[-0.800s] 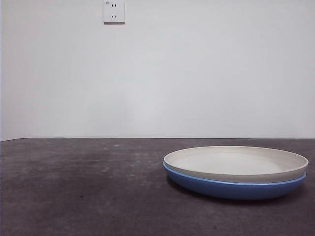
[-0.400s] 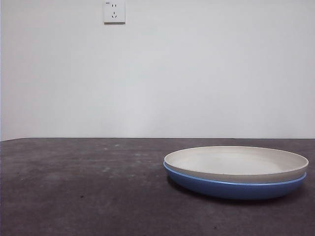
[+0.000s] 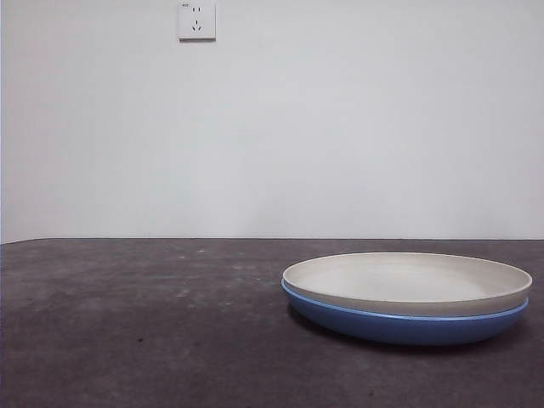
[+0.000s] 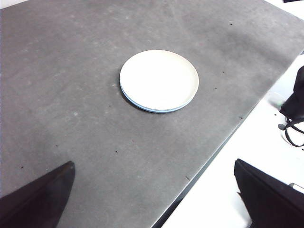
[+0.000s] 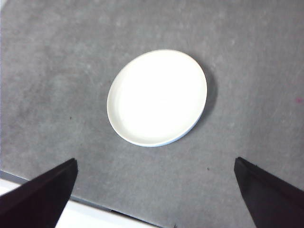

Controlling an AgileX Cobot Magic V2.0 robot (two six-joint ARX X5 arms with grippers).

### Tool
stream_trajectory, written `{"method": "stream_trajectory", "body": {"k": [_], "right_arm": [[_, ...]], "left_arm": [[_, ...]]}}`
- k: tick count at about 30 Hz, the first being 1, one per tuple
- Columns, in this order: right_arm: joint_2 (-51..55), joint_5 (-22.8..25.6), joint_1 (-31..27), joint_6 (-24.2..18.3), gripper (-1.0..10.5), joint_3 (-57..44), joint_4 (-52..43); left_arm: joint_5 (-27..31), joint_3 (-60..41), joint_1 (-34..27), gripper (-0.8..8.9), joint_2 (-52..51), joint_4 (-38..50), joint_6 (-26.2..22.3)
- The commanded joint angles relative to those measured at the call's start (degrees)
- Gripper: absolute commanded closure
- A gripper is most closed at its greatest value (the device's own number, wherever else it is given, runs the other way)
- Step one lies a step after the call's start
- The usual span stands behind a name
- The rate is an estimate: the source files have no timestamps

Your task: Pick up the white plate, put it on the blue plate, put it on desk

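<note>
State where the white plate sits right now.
In the front view the white plate is at the right, nested in the blue plate on the desk, with neither hand near it.

We observe a smooth, matte white plate, a glossy blue plate, and a matte, mottled, slightly rough desk.

I can read no text anywhere; the small dark mark atop the wall socket is too tiny to decipher.
</note>
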State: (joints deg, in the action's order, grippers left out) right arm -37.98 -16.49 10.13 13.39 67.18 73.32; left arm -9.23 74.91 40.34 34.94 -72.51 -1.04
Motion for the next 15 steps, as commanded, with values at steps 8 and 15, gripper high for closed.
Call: {"method": "stream_trajectory", "body": {"k": [8, 15], "right_arm": [[-17.9, -1.5, 0.2, -5.1, 3.5, 1.1, -0.7], [-32.4, -1.6, 0.2, -9.2, 3.5, 1.1, -6.1]], "left_arm": [[-0.2, 0.7, 1.4, 2.42, 0.2, 1.5, -2.4], [-0.2, 0.7, 1.4, 2.42, 0.2, 1.5, -2.1]]}}
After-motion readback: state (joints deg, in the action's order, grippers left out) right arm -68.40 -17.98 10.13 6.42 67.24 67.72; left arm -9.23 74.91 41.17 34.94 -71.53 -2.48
